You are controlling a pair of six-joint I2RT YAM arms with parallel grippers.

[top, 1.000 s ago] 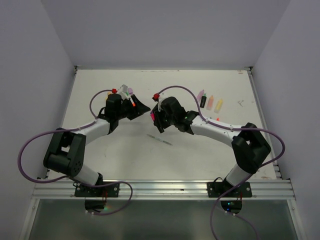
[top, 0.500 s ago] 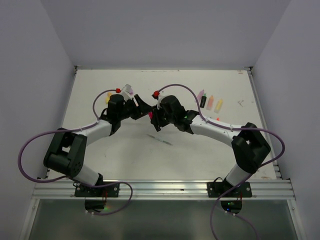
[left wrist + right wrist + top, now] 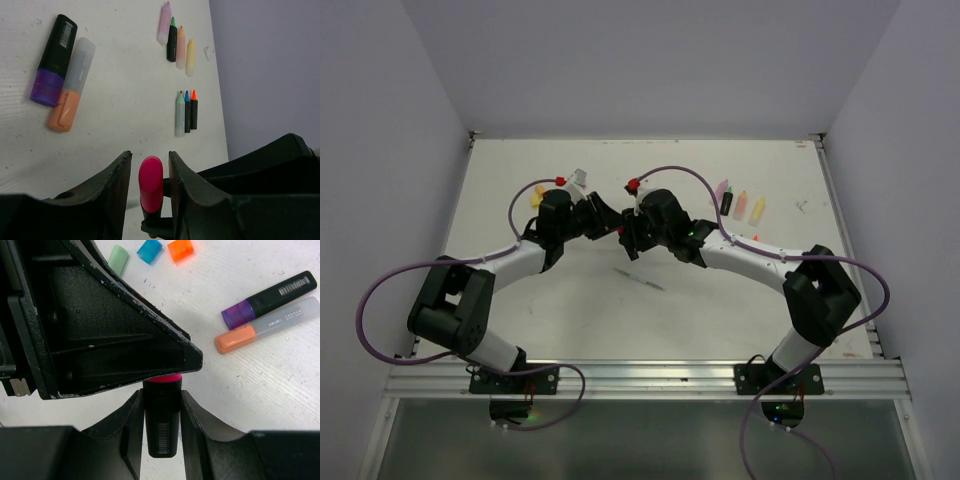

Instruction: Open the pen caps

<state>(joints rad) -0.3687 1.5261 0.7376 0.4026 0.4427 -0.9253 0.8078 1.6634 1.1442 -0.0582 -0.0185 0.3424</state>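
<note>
My right gripper (image 3: 161,395) is shut on a black highlighter barrel (image 3: 162,430), held above the table's middle. Its pink pen cap (image 3: 150,182) points into my left gripper (image 3: 150,159). The left fingers (image 3: 117,175) flank the cap with a thin gap on each side, so that gripper is open. From above, the left gripper (image 3: 608,222) and the right gripper (image 3: 625,235) meet tip to tip. Two capped highlighters lie on the table, one with a purple cap (image 3: 46,87), the other with an orange cap (image 3: 62,110).
Loose green (image 3: 118,253), blue (image 3: 149,249) and orange (image 3: 180,248) caps lie on the table. Several uncapped pens (image 3: 740,205) lie in a row at the back right, three more (image 3: 186,112) nearer. A thin pale stick (image 3: 642,280) lies below the grippers.
My left gripper has moved right to the right gripper, and its jaws have narrowed around the pink cap. The right arm has stayed still with the barrel.
</note>
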